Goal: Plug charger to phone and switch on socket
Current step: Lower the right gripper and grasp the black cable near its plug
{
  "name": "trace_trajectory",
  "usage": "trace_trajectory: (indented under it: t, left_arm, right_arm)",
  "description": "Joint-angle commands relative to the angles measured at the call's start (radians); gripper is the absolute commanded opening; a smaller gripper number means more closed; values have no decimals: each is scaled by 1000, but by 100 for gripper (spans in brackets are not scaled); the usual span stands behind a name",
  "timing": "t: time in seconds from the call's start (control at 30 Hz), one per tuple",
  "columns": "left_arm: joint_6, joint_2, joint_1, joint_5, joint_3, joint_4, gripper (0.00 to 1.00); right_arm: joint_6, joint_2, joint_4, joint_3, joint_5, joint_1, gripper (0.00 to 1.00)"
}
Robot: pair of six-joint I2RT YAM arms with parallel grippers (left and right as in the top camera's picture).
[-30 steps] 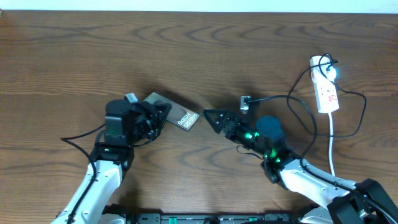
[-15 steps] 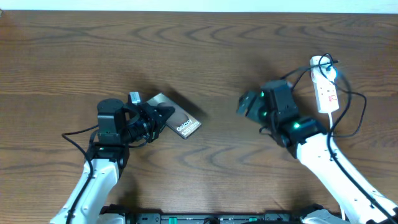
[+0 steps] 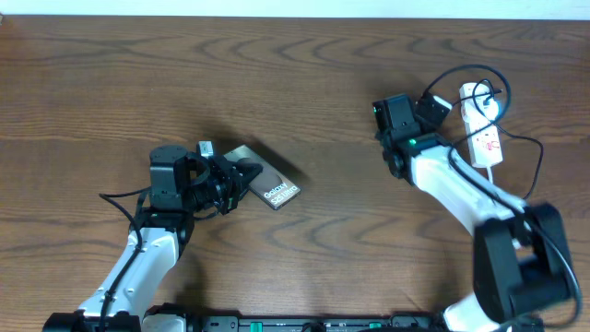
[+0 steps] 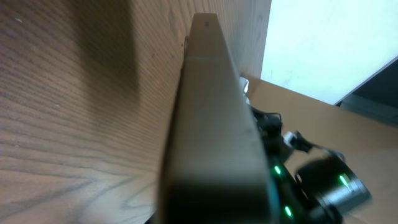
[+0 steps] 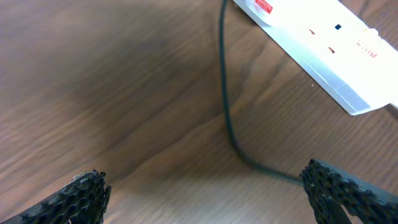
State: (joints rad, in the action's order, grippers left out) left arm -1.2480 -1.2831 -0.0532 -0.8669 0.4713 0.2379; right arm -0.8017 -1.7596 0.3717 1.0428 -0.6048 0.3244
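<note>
The greatest risk is judged to lie with the charger cable (image 5: pixel 225 93). Its connector tip cannot be made out in any view. If the cable were pinched along its length rather than close behind the tip, the tip would be left dangling and could not be lined up with the phone's port. A pull on the cable could also drag the power strip (image 5: pixel 311 40) across the desk (image 3: pixel 277 74). It could equally loosen the white plug head (image 3: pixel 474 93), which appears to be seated at the strip's far end. A second hazard is posed by the phone (image 3: pixel 269 183): it is held at one end only and is seen edge-on in the left wrist view, so it could pivot or slip when the connector is pushed in.

The right fingers (image 5: pixel 84 194) are spread wide and nothing is held between them. In the right wrist view the black cable is seen running down through the gap between them and bending toward the finger at the lower right; whether it is touched cannot be told. The power strip lies just beyond, at the upper right of that view. The left fingers (image 3: pixel 232 173) appear to be clamped on the phone's nearer end, with the lettered end projecting toward the desk's middle. Phone and strip are well apart, so the tip has yet to be found and carried across
</note>
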Motion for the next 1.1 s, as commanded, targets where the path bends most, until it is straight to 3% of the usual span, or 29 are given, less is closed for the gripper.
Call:
trace_trajectory:
  t: [0.0,0.17,0.4,0.5,0.8,0.97,1.07]
  left_arm:
    - [17,4,5,-46,14,10,7]
    - [17,4,5,-41,14,10,7]
    - [17,4,5,-37,14,10,7]
    - [17,4,5,-30,14,10,7]
    - [18,4,5,-8,14,10,8]
    - [17,4,5,-8,14,10,7]
    - [17,4,5,-9,14,10,7]
  right_arm:
    - [5,-83,-24,51,-84,-43,99]
    - [3,-156,-116,56,-70,-89,99]
    - [46,-272,-274,56,118,-167,97]
    - [105,-320,-327,56,168,-169,86]
    - [289,-339,-376,56,208,-91,19]
    - [424,-309,-354,56,224,-23,11]
    - [452,-276,-250,56,225,48,9]
